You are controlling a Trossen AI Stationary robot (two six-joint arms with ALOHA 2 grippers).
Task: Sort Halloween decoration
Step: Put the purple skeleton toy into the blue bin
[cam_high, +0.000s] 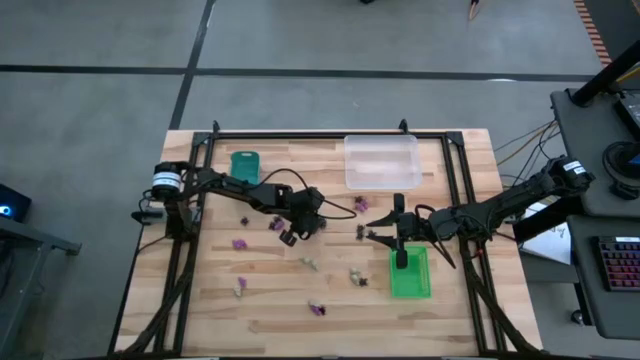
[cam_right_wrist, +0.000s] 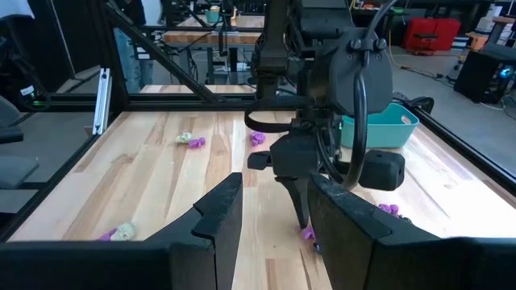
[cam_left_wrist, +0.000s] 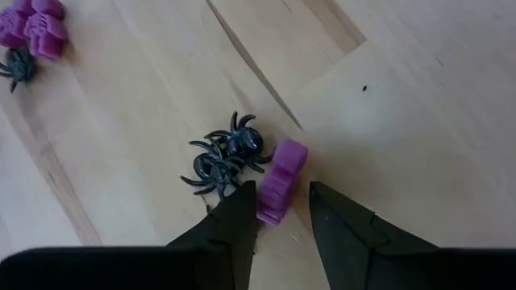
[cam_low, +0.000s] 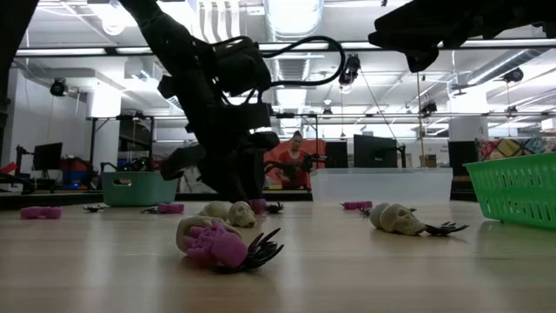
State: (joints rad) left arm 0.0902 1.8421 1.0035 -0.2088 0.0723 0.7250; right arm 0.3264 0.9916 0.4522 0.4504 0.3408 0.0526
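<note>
Small purple, black and cream trinkets lie scattered on the wooden table (cam_high: 300, 290). My left gripper (cam_high: 287, 235) is low over the table's middle, pointing down and open (cam_left_wrist: 282, 197). Its fingers stand on either side of one purple trinket (cam_left_wrist: 280, 181), which lies flat. Two black spiders (cam_left_wrist: 226, 157) lie right beside that trinket. More purple pieces (cam_left_wrist: 36, 28) lie farther off. My right gripper (cam_high: 372, 228) hangs open (cam_right_wrist: 274, 193) above the table, right of the left one, near the green tray (cam_high: 409, 272). My left gripper comes from above with its fingers astride the purple trinket's end (cam_left_wrist: 272, 208), which lies on the table. One fingertip (cam_left_wrist: 242, 203) is right against it, but whether it touches I cannot tell.
A teal tray (cam_high: 245, 165) sits at the far left and a clear tray (cam_high: 381, 160) at the far middle. The green tray is right of centre, near side. Cream skulls (cam_low: 395, 217) and a purple-and-black cluster (cam_low: 221, 248) lie toward the near edge. A black frame borders the table.
</note>
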